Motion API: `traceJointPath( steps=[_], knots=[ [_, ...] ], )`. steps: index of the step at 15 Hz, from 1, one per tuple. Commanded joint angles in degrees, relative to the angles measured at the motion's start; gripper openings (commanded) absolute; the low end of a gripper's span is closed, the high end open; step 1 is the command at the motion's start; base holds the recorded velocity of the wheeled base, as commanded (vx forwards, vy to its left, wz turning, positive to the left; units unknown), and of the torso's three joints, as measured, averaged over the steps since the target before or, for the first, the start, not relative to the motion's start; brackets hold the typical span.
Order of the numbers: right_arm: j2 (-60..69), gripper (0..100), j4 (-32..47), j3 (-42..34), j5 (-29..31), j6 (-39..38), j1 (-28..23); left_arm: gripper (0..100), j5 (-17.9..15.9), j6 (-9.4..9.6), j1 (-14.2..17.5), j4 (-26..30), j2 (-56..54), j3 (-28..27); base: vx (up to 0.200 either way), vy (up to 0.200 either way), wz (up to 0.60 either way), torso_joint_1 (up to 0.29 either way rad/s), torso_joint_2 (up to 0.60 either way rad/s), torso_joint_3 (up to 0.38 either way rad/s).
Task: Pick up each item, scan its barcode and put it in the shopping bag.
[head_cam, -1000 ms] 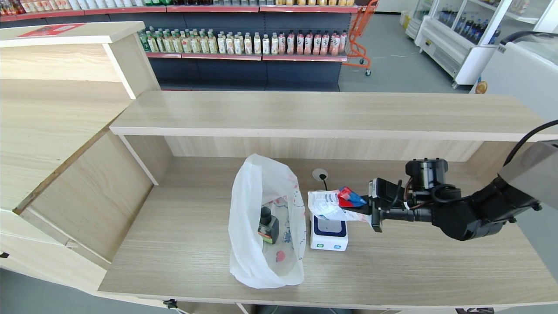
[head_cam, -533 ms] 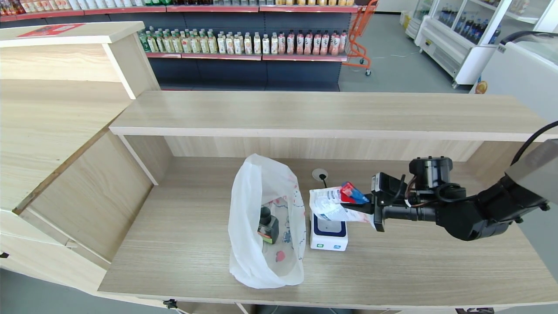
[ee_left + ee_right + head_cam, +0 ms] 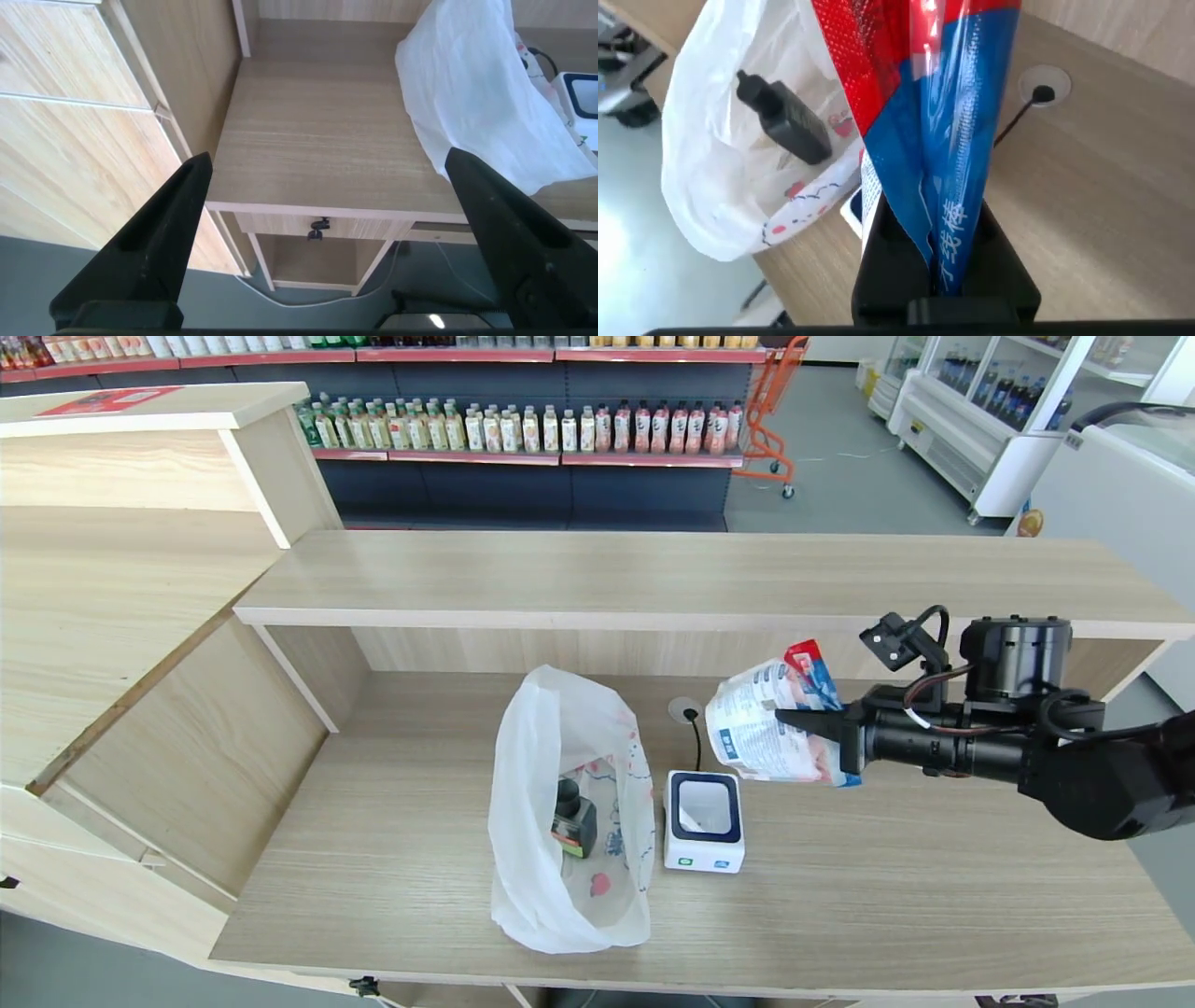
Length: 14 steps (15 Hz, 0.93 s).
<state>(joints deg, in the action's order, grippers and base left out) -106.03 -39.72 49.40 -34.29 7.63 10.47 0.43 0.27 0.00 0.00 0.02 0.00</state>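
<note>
My right gripper (image 3: 805, 722) is shut on a white, red and blue snack packet (image 3: 770, 728), held in the air to the right of and above the white scanner (image 3: 704, 819). In the right wrist view the packet (image 3: 943, 121) stands edge-on between the jaws. The white plastic shopping bag (image 3: 569, 803) stands open left of the scanner, with a dark bottle (image 3: 571, 817) inside it. The right wrist view shows the bag (image 3: 747, 159) and bottle (image 3: 785, 117) beyond the packet. My left gripper (image 3: 327, 233) is open, out past the counter's front edge, with the bag (image 3: 486, 93) farther off.
A cable runs from the scanner to a round grommet hole (image 3: 686, 709) in the wooden counter (image 3: 887, 896). A raised ledge (image 3: 653, 579) runs along the back and a wooden side wall (image 3: 215, 747) on the left. Store shelves with bottles stand behind.
My right gripper has lifted the packet up and to the right, off the scanner, and turned it more upright. The scanner's window is now uncovered.
</note>
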Motion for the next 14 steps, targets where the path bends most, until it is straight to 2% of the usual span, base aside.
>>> traceJointPath(
  steps=[1, 7, 8, 9, 14],
  knots=[
    [3.5, 0, 1.1, 0.7, 3.6, -3.4, 3.9, 100, 0.0, 0.00, 0.0, 0.0, 0.0, 0.0, 0.000, 0.000, 0.00, 0.000, 0.00, 0.000],
    [-9.4, 0, 1.5, 9.1, 2.4, -4.2, 12.4, 100, 0.0, 0.00, 0.0, 0.0, 0.1, 0.0, 0.000, 0.000, 0.00, 0.000, 0.00, 0.000],
    [-10.9, 0, 1.5, 10.7, -4.2, -4.4, 12.2, 100, 0.0, 0.00, 0.0, 0.0, 0.1, 0.0, 0.000, 0.000, 0.00, 0.000, 0.00, 0.000],
    [-12.4, 0, 1.7, 12.0, -8.2, -4.4, 11.1, 100, 0.0, 0.00, 0.0, 0.0, 0.1, 0.0, 0.000, 0.000, 0.00, 0.000, 0.00, 0.000],
    [-16.9, 0, 1.8, 13.8, -7.0, -4.5, 10.0, 100, 0.0, 0.00, 0.0, 0.0, 0.1, 0.0, 0.000, 0.000, 0.00, 0.000, 0.00, 0.000]
  ],
)
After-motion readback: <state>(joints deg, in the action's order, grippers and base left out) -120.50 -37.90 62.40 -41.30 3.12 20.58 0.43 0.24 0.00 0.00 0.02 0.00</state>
